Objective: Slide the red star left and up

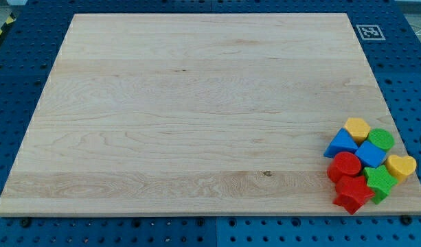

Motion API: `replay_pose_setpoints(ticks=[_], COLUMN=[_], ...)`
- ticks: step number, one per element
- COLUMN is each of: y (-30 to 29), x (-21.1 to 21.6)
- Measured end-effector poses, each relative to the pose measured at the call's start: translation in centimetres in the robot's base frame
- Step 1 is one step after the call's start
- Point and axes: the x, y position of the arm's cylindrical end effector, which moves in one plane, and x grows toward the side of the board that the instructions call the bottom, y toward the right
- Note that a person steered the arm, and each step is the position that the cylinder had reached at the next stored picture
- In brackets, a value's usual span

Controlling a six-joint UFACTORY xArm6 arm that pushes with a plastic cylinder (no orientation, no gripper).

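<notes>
The red star lies at the bottom right corner of the wooden board, at the lower end of a tight cluster of blocks. A red cylinder touches it from above and a green star sits at its right. My tip just shows at the right edge of the camera view.
The cluster also holds a blue cube, a blue triangular block, a yellow hexagon-like block, a green cylinder and a yellow heart. A fiducial tag sits at the board's top right corner.
</notes>
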Motion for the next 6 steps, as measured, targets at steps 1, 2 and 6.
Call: replay_pose_setpoints(ticks=[1,2,6], y=[0.1,-0.3,-8.3], x=[5.4,8.3,8.4])
